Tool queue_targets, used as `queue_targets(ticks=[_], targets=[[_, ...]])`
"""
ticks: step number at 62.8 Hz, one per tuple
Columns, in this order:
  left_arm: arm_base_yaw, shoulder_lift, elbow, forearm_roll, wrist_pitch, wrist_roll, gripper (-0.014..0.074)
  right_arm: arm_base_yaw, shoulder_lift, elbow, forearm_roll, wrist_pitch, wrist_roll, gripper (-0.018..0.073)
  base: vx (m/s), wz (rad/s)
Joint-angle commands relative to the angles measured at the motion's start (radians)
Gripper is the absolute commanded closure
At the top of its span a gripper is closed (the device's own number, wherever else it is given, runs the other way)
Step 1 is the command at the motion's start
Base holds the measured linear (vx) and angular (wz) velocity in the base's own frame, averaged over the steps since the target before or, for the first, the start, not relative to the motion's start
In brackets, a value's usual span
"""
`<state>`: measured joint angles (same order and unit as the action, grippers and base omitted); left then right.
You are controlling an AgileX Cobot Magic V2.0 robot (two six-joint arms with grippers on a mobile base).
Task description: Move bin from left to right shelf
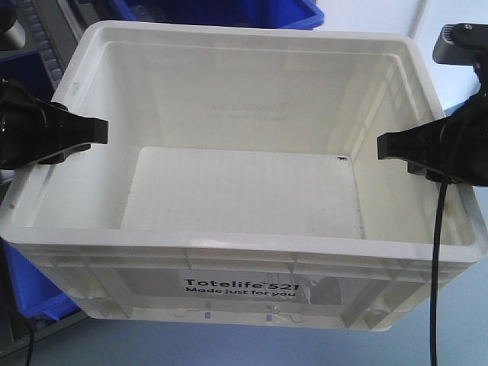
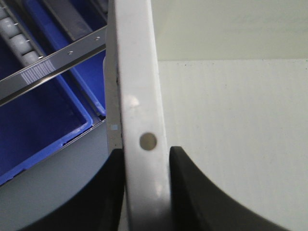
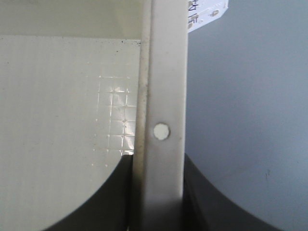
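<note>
The bin [image 1: 244, 248], a large white tote with "Totelife 521" printed on its near side, fills the front view and holds nothing. My left gripper [image 1: 88, 136] is shut on its left rim, one black finger inside the wall and one outside. In the left wrist view the rim [image 2: 139, 96] runs straight between the closed fingers of the left gripper [image 2: 147, 156]. My right gripper [image 1: 396, 146] is shut on the opposite rim. The right wrist view shows that rim [image 3: 163, 72] pinched by the right gripper [image 3: 158, 161].
Blue bins lie left of and behind the tote: one at the lower left [image 1: 30, 293], one at the top [image 1: 229, 11]. A metal rail [image 2: 48, 67] and white rollers [image 2: 19, 43] cross above a blue bin [image 2: 38, 120]. Grey surface [image 3: 250, 96] lies right of the tote.
</note>
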<state>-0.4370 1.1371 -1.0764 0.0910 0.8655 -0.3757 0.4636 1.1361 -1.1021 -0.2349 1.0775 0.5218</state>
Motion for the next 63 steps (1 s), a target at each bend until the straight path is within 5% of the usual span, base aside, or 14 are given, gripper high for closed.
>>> queue_targets(ticks=[1, 63], targets=[[-0.007, -0.044, -0.042, 0.007, -0.114, 0.035, 0.0558, -0.009, -0.028, -0.034, -0.127, -0.065, 0.001, 0.0564, 0.02, 0.53], [-0.007, -0.044, -0.042, 0.007, -0.114, 0.035, 0.0558, -0.009, -0.028, -0.034, -0.127, -0.064, 0.001, 0.0564, 0.03, 0.43]])
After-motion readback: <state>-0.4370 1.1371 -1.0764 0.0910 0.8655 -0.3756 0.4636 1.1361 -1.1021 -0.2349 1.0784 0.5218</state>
